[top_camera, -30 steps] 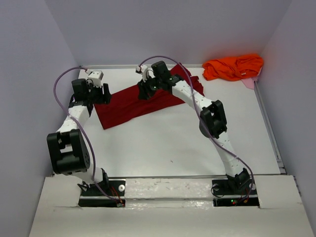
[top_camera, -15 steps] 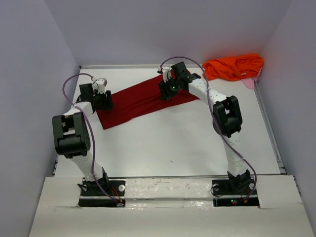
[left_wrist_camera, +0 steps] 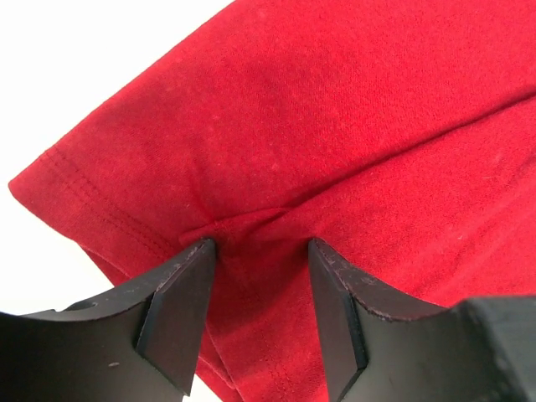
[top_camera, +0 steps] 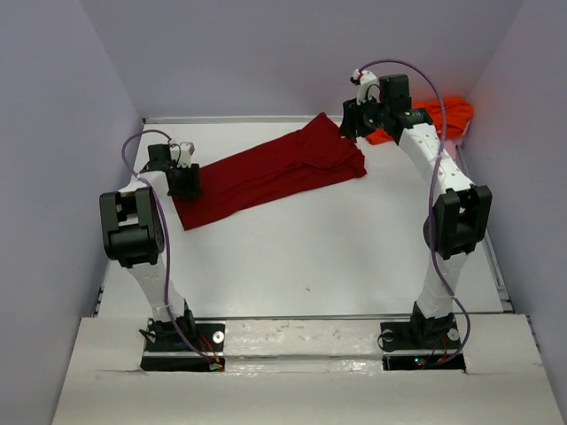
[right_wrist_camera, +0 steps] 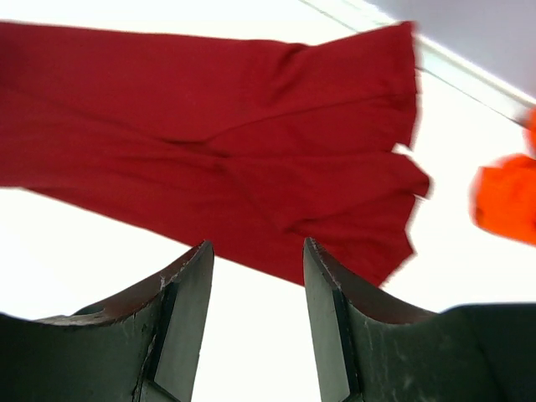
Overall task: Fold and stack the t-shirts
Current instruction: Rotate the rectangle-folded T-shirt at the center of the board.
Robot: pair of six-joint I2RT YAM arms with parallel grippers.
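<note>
We see a dark crimson red cloth t-shirt (top_camera: 266, 173) lying flat on the white table (top_camera: 310, 257). It runs as a long slanted band across the table's far half, from near the left edge up toward the back middle. Its end toward the table's back is wider and creased. A bright orange cloth t-shirt (top_camera: 452, 111) sits crumpled in the table's far right corner, partly behind the right arm and apart from the red one.

The left gripper (top_camera: 183, 181) is down at the table's left side, on the near-left end of the red t-shirt (left_wrist_camera: 335, 126) beside its stitched hem. Its jaws stand apart, and its black fingertips (left_wrist_camera: 180, 301) press on the cloth with a small ridge puckered between them.

The right gripper (top_camera: 352, 119) hangs above the table's back right area, near the orange t-shirt. In its wrist view the jaws are parted and hold nothing, with the red t-shirt (right_wrist_camera: 209, 142) below and orange cloth (right_wrist_camera: 507, 197) at the edge.
</note>
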